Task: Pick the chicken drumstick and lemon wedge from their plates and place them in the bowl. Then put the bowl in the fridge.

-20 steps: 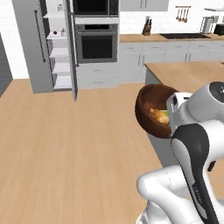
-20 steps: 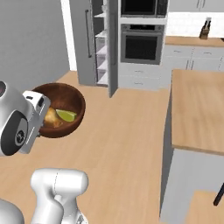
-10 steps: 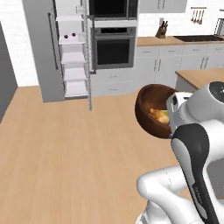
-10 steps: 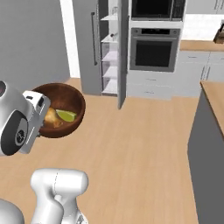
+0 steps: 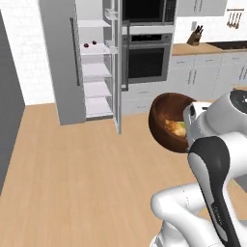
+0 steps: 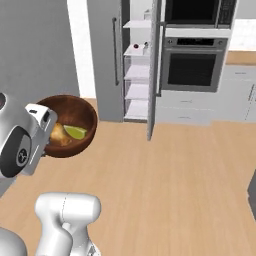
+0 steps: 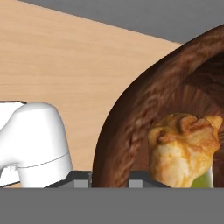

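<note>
Here the end effector (image 7: 109,179) pinches the bowl's (image 7: 131,122) rim, drumstick (image 7: 183,148) inside.

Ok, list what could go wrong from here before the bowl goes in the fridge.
1. The bowl is carried tilted, its mouth facing sideways, so the drumstick and lemon wedge might slide out.
2. The tool grips only the bowl's rim, so a jolt could possibly loosen it.
3. The fridge opening is narrow, with its door standing edge-on beside it; the bowl might clip the door or a shelf going in.
</note>
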### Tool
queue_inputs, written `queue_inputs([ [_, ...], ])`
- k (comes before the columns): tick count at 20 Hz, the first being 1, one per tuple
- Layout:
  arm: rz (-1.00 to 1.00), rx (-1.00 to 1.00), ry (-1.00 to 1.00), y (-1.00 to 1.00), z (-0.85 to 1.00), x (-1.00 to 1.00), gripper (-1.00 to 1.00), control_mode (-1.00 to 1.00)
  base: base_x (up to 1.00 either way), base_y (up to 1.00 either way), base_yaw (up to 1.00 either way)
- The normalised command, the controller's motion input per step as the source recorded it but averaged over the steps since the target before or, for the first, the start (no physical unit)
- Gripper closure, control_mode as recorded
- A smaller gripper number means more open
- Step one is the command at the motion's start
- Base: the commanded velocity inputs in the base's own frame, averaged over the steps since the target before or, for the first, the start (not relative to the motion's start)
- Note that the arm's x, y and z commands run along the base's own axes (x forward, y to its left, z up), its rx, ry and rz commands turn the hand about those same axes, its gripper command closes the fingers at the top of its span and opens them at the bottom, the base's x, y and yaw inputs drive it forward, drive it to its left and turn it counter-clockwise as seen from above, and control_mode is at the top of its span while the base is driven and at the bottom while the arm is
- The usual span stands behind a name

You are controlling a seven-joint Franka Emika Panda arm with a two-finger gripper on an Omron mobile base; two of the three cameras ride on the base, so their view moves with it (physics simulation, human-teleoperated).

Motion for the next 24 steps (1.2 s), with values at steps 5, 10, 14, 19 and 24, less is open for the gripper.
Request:
queue_inputs([
  [5, 0.00, 0.00, 0.00, 0.00, 0.00, 0.00, 1.00, 1.00, 1.00, 0.75, -0.13],
  [10, 0.00, 0.00, 0.00, 0.00, 0.00, 0.00, 1.00, 1.00, 1.00, 0.43, -0.10],
  [14, 0.00, 0.00, 0.00, 0.00, 0.00, 0.00, 1.00, 1.00, 1.00, -0.13, 0.00],
  [19, 0.00, 0.00, 0.00, 0.00, 0.00, 0.00, 1.00, 1.00, 1.00, -0.17, 0.00],
  [24, 0.00, 0.00, 0.00, 0.00, 0.00, 0.00, 1.00, 1.00, 1.00, 0.00, 0.00],
])
